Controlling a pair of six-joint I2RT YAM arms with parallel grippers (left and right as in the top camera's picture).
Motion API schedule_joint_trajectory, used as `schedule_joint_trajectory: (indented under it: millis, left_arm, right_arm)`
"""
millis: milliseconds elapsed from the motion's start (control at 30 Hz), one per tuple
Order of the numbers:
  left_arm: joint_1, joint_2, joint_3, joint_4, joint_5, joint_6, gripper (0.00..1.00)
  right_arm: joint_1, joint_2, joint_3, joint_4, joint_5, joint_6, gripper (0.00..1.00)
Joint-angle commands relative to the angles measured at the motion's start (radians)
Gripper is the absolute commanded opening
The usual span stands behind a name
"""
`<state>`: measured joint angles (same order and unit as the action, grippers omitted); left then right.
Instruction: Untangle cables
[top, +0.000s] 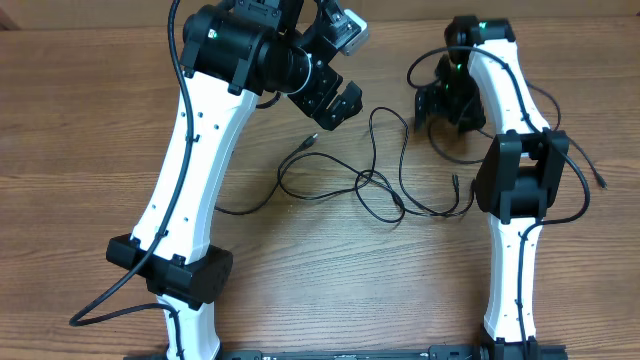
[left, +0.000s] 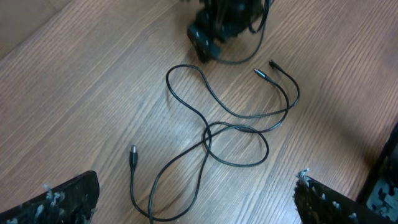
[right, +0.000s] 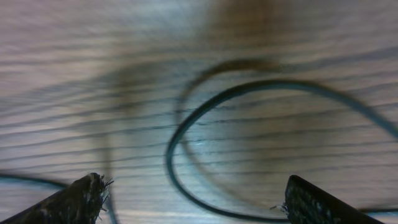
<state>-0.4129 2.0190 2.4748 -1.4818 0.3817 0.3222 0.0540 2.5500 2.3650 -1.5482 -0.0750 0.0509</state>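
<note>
Left claw (left: 196, 186) spread wide, at eleven o'clock from the cables (top: 375, 183), right claw (right: 193, 194) spread wide at one o'clock, held low over one loop, cables seen crossed on the table (top: 100, 120).

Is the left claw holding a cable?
No, the left claw is wide open and empty; the cables lie on the table.
</note>
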Motion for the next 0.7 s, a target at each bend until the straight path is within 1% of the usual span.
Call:
schedule_joint_trajectory:
  millis: [0,133,167,200,233,267,300,467,600,633,667]
  left_arm:
    - [-0.006,0.017,0.007,0.019,0.004,0.022,1.0]
    - [-0.006,0.017,0.007,0.016,0.004,0.022,1.0]
    - [-0.006,0.017,0.007,0.014,0.004,0.022,1.0]
    - [-0.006,0.017,0.007,0.014,0.004,0.022,1.0]
    - [-0.006,0.017,0.007,0.014,0.004,0.022,1.0]
    - [-0.006,0.017,0.007,0.014,0.004,0.022,1.0]
    - [-0.006,0.017,0.007,0.014,0.004,0.022,1.0]
    - [-0.006,0.017,0.007,0.01,0.004,0.022,1.0]
    - [-0.006,0.017,0.007,0.007,0.004,0.022,1.0]
    - [-0.006,0.017,0.007,0.008,0.003,0.023,1.0]
    - [-0.006,0.017,0.007,0.01,0.003,0.023,1.0]
  right_arm:
    - [-0.002,-0.014,-0.071,0.039,-0.008,-0.022,0.91]
    - [-0.003,-0.014,-0.142,0.098,-0.008,-0.022,0.9]
    - [-0.003,-0.014,-0.156,0.11,-0.008,-0.022,0.83]
    - [-0.003,-0.014,-0.172,0.127,-0.008,-0.022,0.7]
    - [-0.003,-0.014,-0.186,0.141,-0.008,-0.022,0.45]
    - [-0.003,-0.014,-0.201,0.159,-0.008,-0.022,0.12]
    - [-0.003,-0.014,-0.212,0.175,-0.008,-0.022,0.04]
    - [-0.005,-0.014,-0.229,0.267,0.032,-0.022,0.04]
    - [-0.04,-0.016,-0.127,0.309,0.217,-0.022,0.04]
    - [-0.058,-0.016,-0.066,0.315,0.297,-0.022,0.04]
    - [-0.068,-0.016,-0.026,0.316,0.337,-0.023,0.04]
